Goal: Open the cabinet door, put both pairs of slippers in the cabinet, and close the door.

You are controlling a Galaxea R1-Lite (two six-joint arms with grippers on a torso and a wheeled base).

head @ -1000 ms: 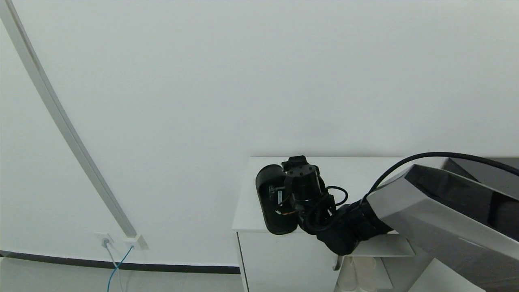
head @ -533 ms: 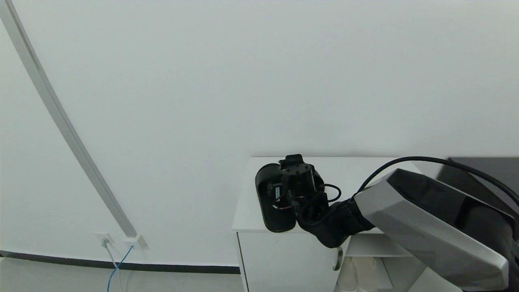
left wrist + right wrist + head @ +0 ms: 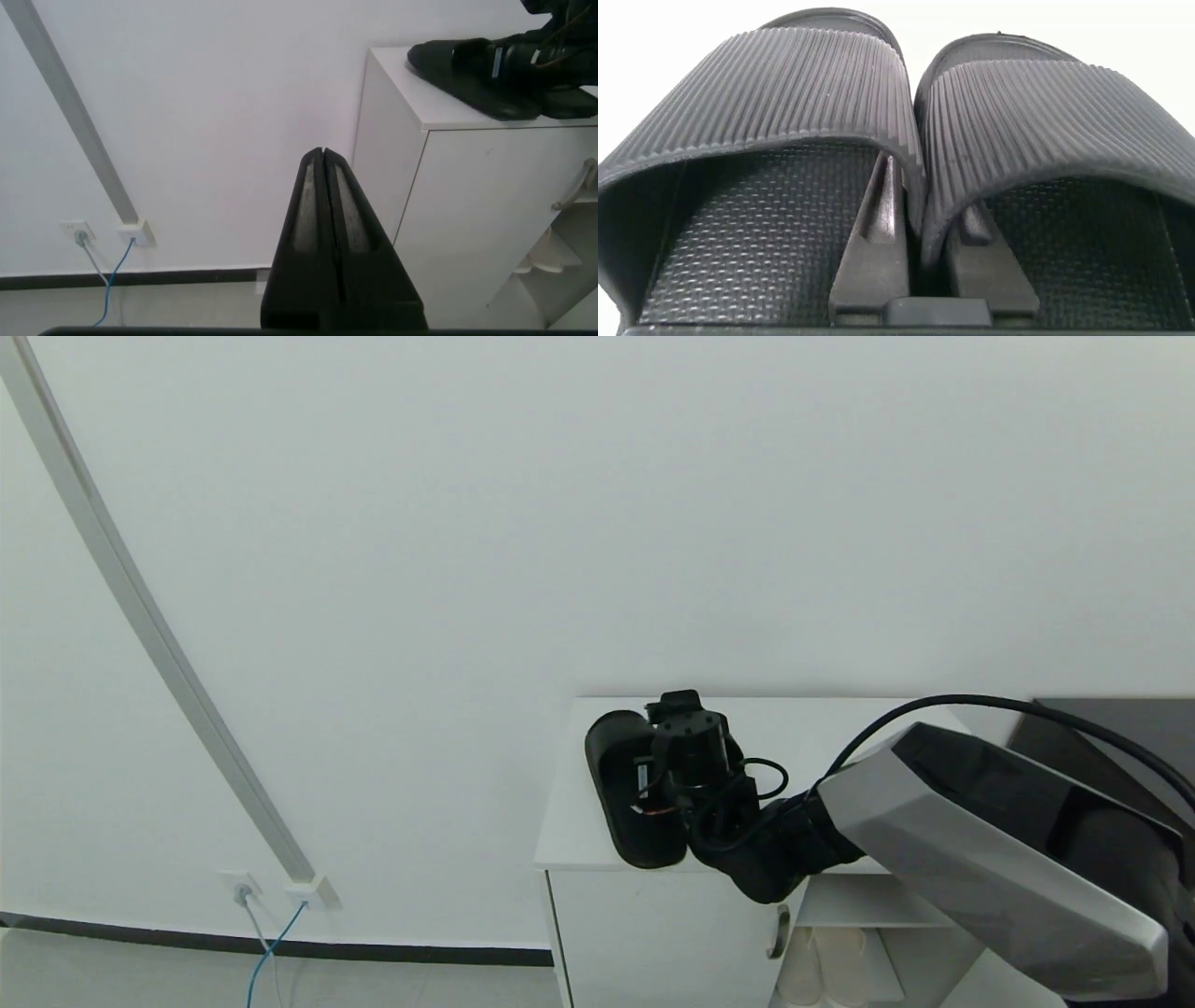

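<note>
A pair of black slippers (image 3: pixel 621 803) is at the front left of the white cabinet's (image 3: pixel 653 943) top, and I cannot tell whether they touch it. My right gripper (image 3: pixel 658 784) is shut on them. In the right wrist view its fingers (image 3: pixel 873 233) reach under the ribbed straps and pinch the slippers' (image 3: pixel 785 103) inner sides together. The cabinet's left front is closed, with a handle (image 3: pixel 778 933). To its right, open shelves hold white slippers (image 3: pixel 826 966). My left gripper (image 3: pixel 322 154) is shut on nothing, low and left of the cabinet (image 3: pixel 467 205), below the black slippers (image 3: pixel 467 70).
A white cable duct (image 3: pixel 140 607) runs slantwise down the wall to two sockets (image 3: pixel 271 891) with cables near the floor. Bare wall and floor lie left of the cabinet. A dark surface (image 3: pixel 1120 719) adjoins the cabinet at the back right.
My right arm has swung forward and left, and the black slippers have shifted slightly left and up over the cabinet top. My right gripper has shut on them.
</note>
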